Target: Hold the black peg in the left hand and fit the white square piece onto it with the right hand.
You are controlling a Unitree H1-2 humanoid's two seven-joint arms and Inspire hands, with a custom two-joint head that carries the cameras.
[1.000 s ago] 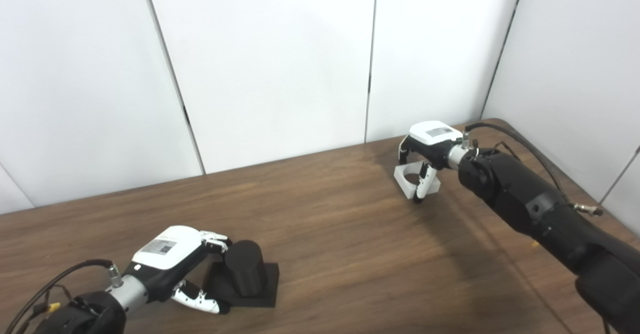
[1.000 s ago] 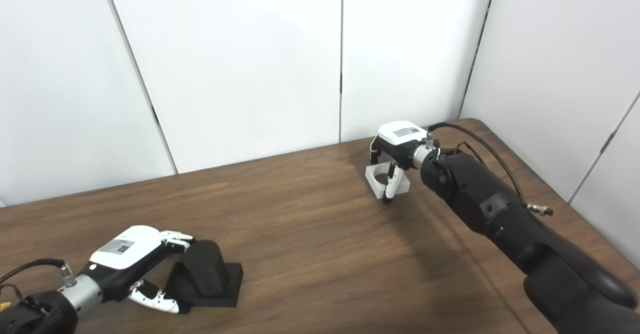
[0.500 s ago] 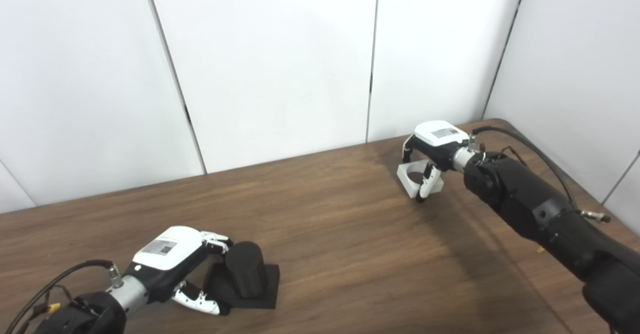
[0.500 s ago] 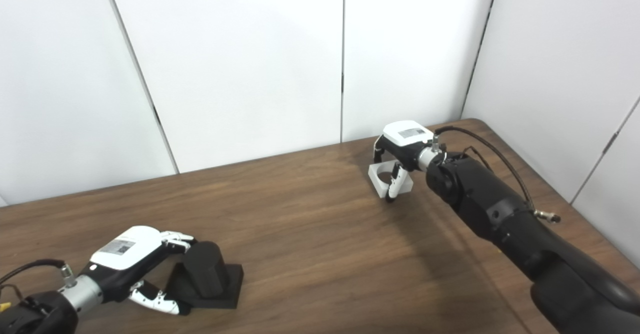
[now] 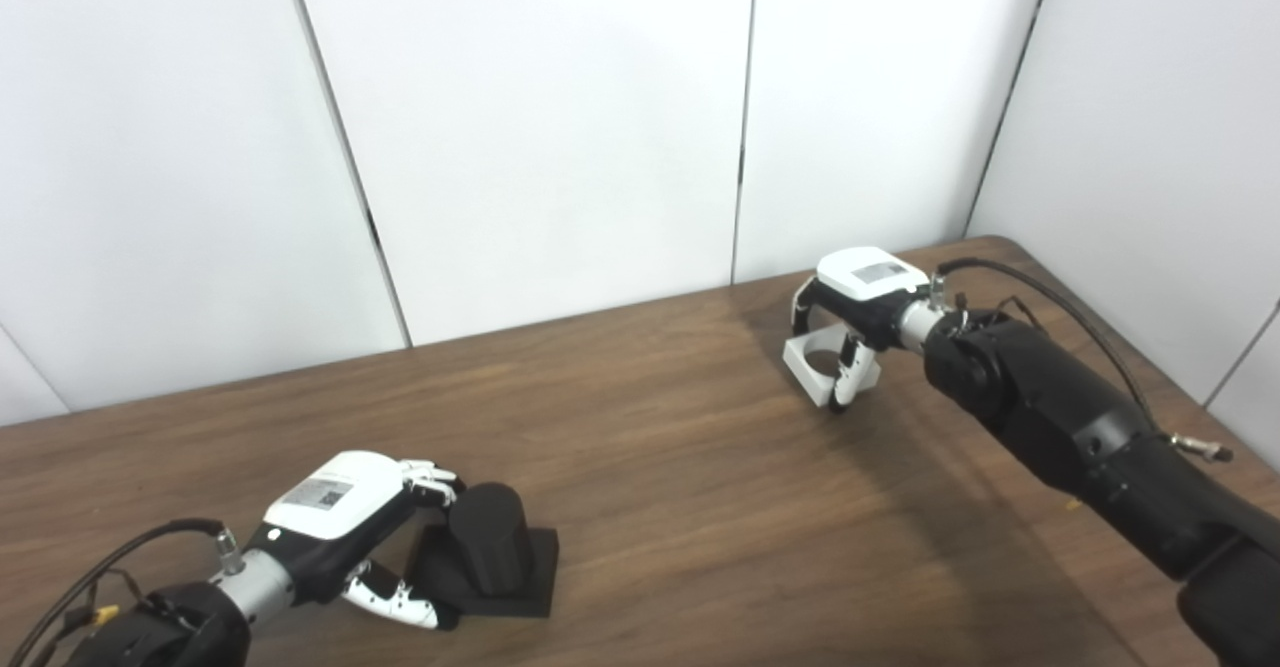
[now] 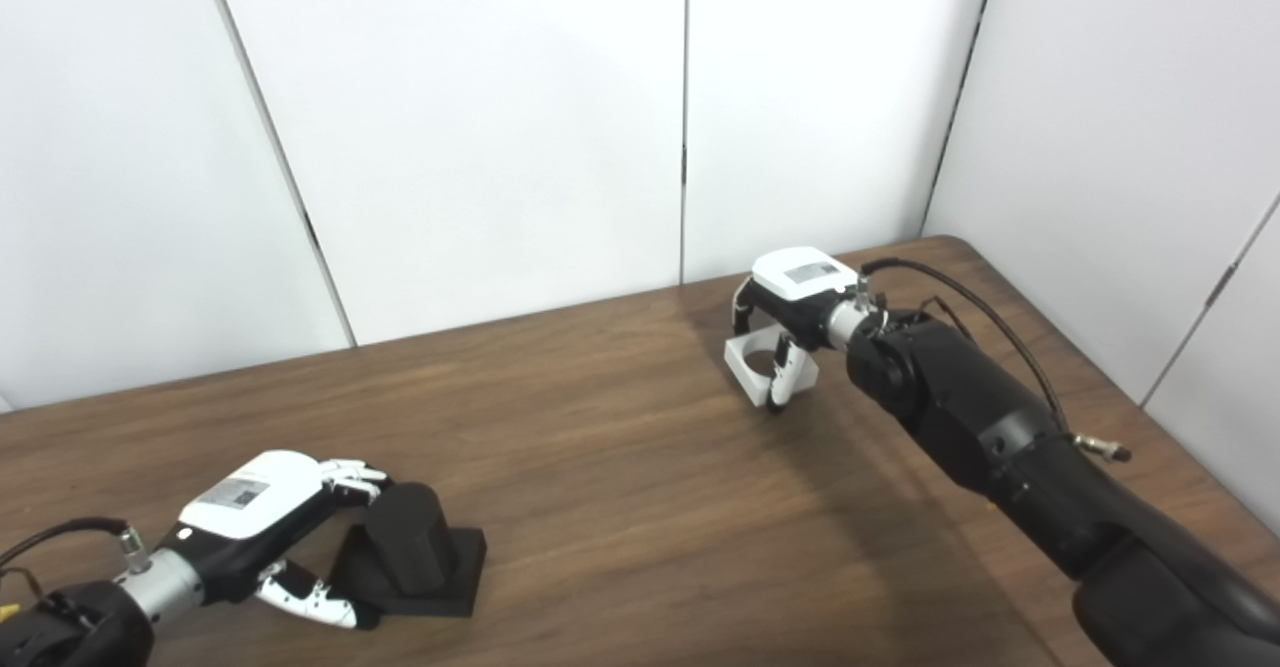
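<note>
Item: table (image 5: pixel 650 467). Dark brown wood-grain top, set against white wall panels (image 5: pixel 540 127) with dark seams between them. It carries two task pieces, well apart, one toward each end.

Item: black peg (image 5: pixel 488 537). A stout black cylinder standing upright on a flat black square base, near the front left of the table. The base lies flat on the wood. The top of the cylinder is closed and nothing sits on it.

Item: left hand (image 5: pixel 345 527). White-backed with a small label, black beneath; its arm enters from the lower left corner. The fingers (image 5: pixel 430 475) reach to the far side of the peg's cylinder at its upper part, and the thumb lies low along the near edge of the base. The hand is wrapped around the peg, which remains on the table.

Item: white square piece (image 5: pixel 825 367). A white block with a round hole through its middle, at the far right of the table. The hole is empty; dark wood tone shows through it. The piece appears tilted, and it cannot be told whether it touches the wood.

Item: right hand (image 5: pixel 850 312). White-backed, labelled, coming in from the lower right on a black arm with a cable looped over the wrist. It is closed on the white piece, fingers over the far edge and thumb pressed on the near side.
</note>
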